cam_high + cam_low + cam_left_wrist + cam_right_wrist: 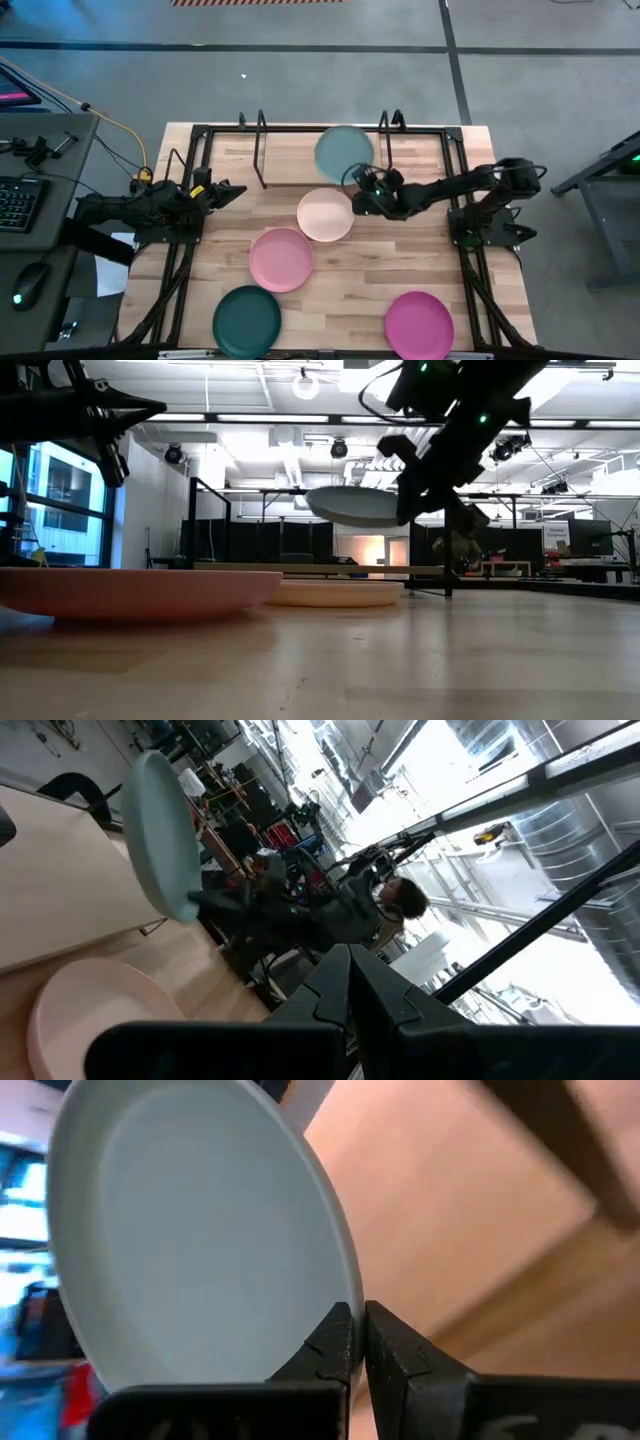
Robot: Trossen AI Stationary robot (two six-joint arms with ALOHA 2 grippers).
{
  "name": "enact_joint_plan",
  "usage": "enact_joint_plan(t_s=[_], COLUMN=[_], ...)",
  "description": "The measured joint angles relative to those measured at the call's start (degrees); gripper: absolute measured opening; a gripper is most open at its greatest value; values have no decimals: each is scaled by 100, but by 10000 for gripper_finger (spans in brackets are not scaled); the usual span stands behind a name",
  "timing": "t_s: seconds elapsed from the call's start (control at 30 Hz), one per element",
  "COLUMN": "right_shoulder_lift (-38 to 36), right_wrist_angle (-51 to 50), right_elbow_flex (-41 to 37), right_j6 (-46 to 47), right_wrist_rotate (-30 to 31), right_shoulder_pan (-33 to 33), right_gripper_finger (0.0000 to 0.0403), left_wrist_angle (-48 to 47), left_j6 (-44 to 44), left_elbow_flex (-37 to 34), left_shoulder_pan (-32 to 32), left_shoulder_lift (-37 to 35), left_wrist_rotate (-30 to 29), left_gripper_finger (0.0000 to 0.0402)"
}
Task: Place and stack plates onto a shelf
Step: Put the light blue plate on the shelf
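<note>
My right gripper (362, 183) is shut on the pale teal plate (343, 151), which it holds in the air over the far middle of the table, between the looped ends of the black wire shelf (262, 148). The plate also shows in the low view (352, 506) and in the right wrist view (190, 1230). The cream plate (325, 214), light pink plate (281, 259), dark green plate (247, 320) and magenta plate (419, 324) lie flat on the table. My left gripper (230, 190) waits shut and empty at the table's left side. My right gripper pinches the teal plate's rim (346, 1292) between its two fingers, one on the plate's inner face and one on its underside. It holds the edge nearest the table's right and near sides. The fingers come from the table's right. The plate is lifted clear and nearly level.
A larger black tubular frame (200, 135) runs around the table's edges. The shelf's second looped end (390, 130) stands just right of the held plate. Bare wood lies between the magenta plate and the cream plate. A desk with a keyboard (15, 200) stands to the left.
</note>
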Motion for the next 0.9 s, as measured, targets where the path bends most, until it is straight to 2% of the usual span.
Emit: enact_joint_plan(t_s=[0.13,0.73,0.9], right_shoulder_lift=[62,140,138], right_wrist_angle=[-80,-175,-258], right_elbow_flex=[0,2,2], right_j6=[-90,-93,-95], right_wrist_rotate=[-319,-563,-577], right_shoulder_pan=[-274,-584,-624], right_gripper_finger=[0,0,20], left_wrist_angle=[-4,-36,-35], left_j6=[258,399,399], left_elbow_flex=[0,0,0], left_shoulder_pan=[0,0,0], left_shoulder_lift=[-2,-1,0], left_wrist_rotate=[-1,-2,-2], left_gripper_finger=[0,0,0])
